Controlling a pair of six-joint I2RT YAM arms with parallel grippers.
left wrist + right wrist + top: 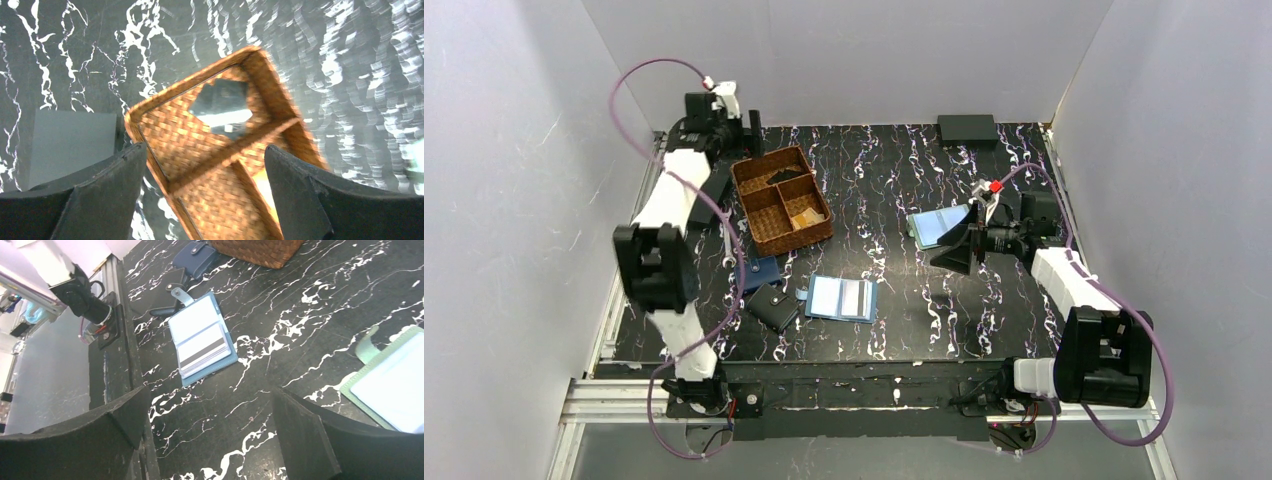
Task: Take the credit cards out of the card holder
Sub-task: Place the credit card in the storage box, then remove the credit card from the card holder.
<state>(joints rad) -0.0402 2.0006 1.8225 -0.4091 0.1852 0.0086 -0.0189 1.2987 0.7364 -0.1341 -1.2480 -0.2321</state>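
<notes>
The card holder (pixel 842 298) lies open on the black marbled table, steel-blue with lighter pockets. In the right wrist view the card holder (pixel 202 340) shows whitish credit cards (pixel 200 351) tucked in its pockets, one with a dark stripe. My right gripper (pixel 954 250) is open and empty, to the right of the holder and apart from it; its jaws (pixel 210 392) frame bare table. My left gripper (pixel 746 135) is open and empty at the back left, above the far end of a wicker basket (pixel 215 165).
The brown wicker basket (pixel 781 199) has compartments; a dark flat piece (pixel 220 105) lies in one. A paler sky-blue holder (pixel 939 226) lies by my right gripper. A navy wallet (pixel 759 272) and a black wallet (pixel 772 307) lie left of the card holder. A black box (pixel 967 127) sits at the back.
</notes>
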